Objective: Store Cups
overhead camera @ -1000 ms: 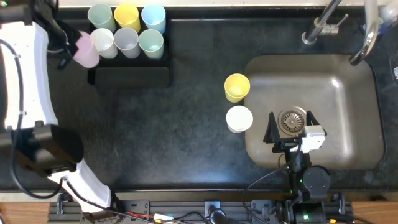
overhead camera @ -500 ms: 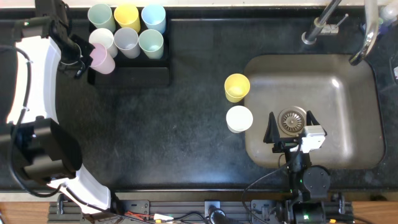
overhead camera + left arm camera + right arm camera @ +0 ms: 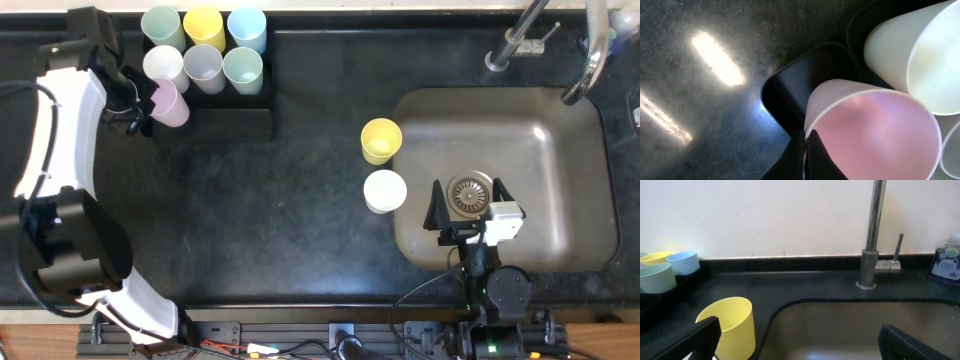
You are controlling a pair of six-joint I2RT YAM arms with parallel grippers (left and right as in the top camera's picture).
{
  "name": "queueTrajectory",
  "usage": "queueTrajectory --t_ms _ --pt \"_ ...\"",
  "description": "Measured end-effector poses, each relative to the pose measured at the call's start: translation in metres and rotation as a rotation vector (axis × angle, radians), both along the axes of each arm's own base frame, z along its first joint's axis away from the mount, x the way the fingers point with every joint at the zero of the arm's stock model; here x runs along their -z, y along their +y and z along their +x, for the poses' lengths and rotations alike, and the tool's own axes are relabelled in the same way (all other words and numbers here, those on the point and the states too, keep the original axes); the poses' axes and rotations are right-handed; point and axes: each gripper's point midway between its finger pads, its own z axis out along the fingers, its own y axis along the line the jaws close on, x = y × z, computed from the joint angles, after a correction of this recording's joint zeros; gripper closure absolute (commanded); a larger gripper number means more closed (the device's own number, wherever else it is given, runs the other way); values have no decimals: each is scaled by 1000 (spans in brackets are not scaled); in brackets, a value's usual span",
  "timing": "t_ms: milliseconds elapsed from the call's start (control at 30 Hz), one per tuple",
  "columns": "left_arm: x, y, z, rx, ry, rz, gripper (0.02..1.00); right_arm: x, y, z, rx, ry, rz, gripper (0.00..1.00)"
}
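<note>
1. Over the last second my left arm has swung the pale pink plastic cup (image 3: 168, 102) in from beyond the left end of the black plastic cup rack (image 3: 215, 122). The cup now hangs tilted over the rack's front-left compartment.
2. The left gripper (image 3: 804, 140) is pinched down on the pink cup's wall near the rim, with only that wall between its fingers.
3. I judge the carry to be nearly done. What remains is to right the cup, lower it into the slot and let go.
4. The right gripper (image 3: 466, 205) has not moved. It sits over the stainless steel sink (image 3: 560, 130) with its jaws spread wide and nothing in them.
5. Room is tight at the back: the white plastic cup in the rack (image 3: 910, 55) stands just beside the pink cup. I cannot tell whether their rims touch. The dark rim of the slot lies right under the cup. To the right, the rest of the front row is open.
6. A yellow plastic cup (image 3: 381, 140) and a second white cup (image 3: 385, 190) wait on the dark speckled countertop (image 3: 290, 220), just beside the sink's left edge. They are well apart from the rack, with bare counter between for the next trips.
</note>
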Motion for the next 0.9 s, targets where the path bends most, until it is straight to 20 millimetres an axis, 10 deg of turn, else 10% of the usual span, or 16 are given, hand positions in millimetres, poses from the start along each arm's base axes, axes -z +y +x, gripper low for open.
queueTrajectory --t_ms 767,800,867,900 --pt "21 5 0 2 -3 76 947 0 0 0 0 0 0 3" --pt "21 4 1 5 -5 77 814 0 0 0 0 0 0 3" --pt "21 3 1 6 -7 77 132 0 0 0 0 0 0 3" --pt "21 3 2 9 -7 79 18 0 0 0 0 0 0 5"
